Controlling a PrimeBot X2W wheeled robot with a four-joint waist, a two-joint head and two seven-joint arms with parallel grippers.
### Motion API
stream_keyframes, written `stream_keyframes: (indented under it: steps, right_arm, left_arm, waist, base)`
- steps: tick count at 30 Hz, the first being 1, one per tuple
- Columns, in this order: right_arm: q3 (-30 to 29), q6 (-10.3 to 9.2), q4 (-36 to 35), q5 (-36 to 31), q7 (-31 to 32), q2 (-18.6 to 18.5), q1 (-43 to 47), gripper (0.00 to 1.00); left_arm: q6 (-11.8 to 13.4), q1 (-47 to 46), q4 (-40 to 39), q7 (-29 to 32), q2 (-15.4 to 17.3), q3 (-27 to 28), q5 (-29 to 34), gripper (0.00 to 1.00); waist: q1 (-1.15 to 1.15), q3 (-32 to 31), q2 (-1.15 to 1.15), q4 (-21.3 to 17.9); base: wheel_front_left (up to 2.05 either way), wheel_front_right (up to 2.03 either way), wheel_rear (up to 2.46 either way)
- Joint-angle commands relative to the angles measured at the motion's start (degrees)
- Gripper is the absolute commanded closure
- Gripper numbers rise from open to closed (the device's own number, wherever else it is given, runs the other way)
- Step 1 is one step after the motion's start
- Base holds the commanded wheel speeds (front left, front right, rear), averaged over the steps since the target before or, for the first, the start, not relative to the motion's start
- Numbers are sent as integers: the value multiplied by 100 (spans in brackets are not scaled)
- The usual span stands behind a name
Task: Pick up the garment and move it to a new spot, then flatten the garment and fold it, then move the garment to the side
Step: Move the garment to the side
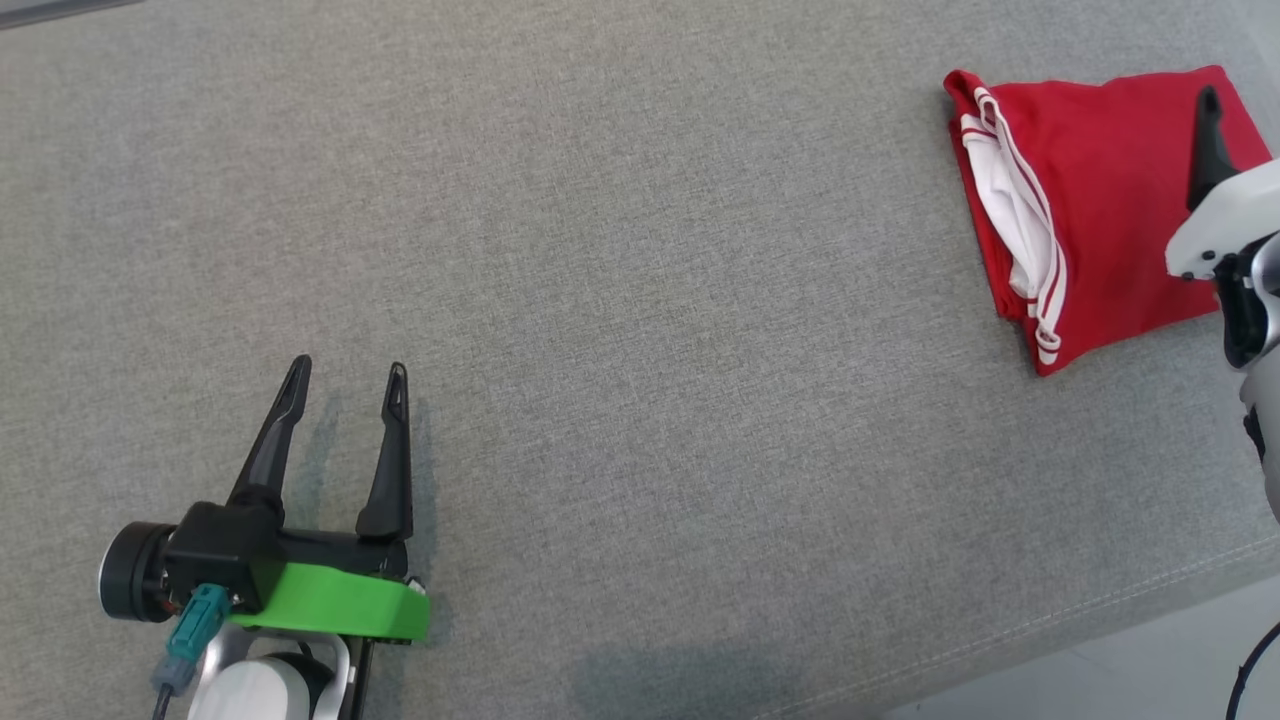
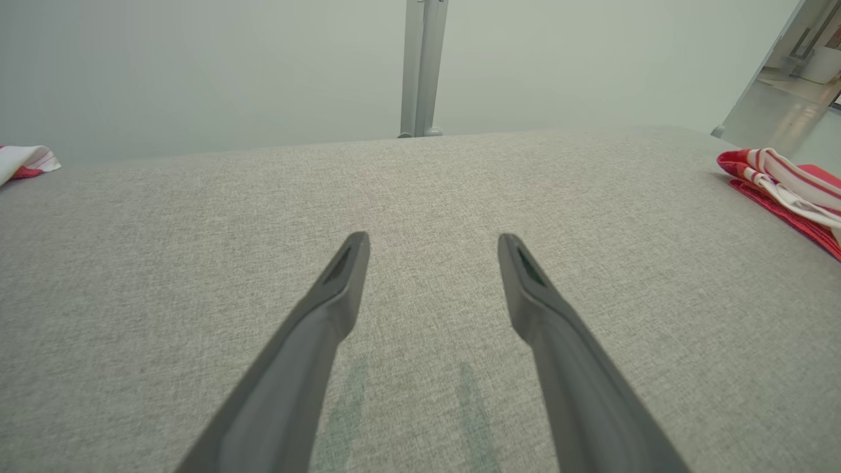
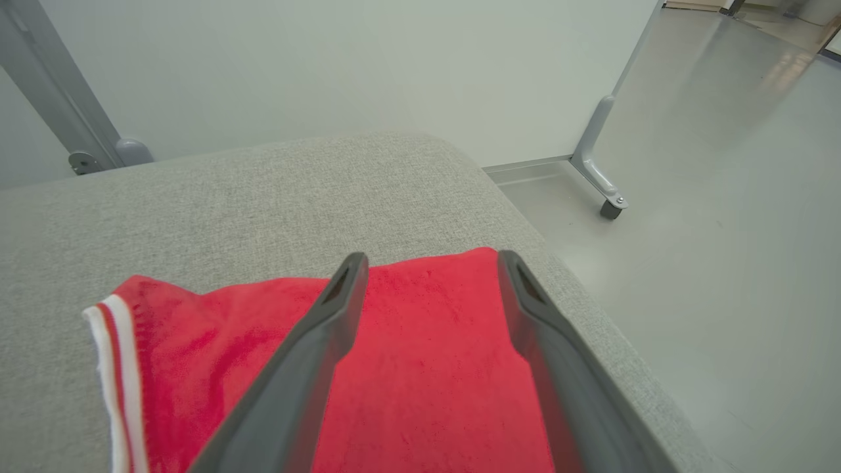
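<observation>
While the left end effector [image 1: 349, 370] hangs open over the grey fabric tabletop [image 1: 650, 300] at the near left, the folded red garment [image 1: 1100, 200] with white trim lies at the far right by the edge. The right end effector [image 3: 432, 263] is over it, fingers spread, gripping nothing.

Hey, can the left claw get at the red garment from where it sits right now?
Probably, but it's a long way. The left claw hangs open at the near left, the garment lies folded at the far right, with bare cushion between. The right claw over the garment could crowd it.
</observation>
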Motion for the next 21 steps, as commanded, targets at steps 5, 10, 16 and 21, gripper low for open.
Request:
stream_keyframes:
  steps: [5, 10, 16, 21]
  right_arm:
    - [200, -7, -547, -119, -41, 170, 191, 0]
    - [491, -7, -1148, -35, -39, 364, 541, 0]
    - [638, -7, -1968, 57, -40, 744, 1284, 0]
    - [611, -7, -2636, -113, -41, 1067, 2058, 0]
  left_arm:
    - [54, -103, 206, -192, -88, 48, -113, 0]
    - [78, -71, 471, -376, -169, 140, -252, 0]
    - [116, 50, 905, -560, -294, 308, -374, 0]
    - [209, 178, 1224, -617, -387, 468, -403, 0]
  waist:
    - [0, -338, 0, 125]
    - [0, -743, 0, 291]
    - [0, -1315, 0, 551]
    - [0, -1719, 0, 793]
  base:
    - [0, 0, 0]
    - [0, 0, 0]
    - [0, 0, 0]
    - [0, 0, 0]
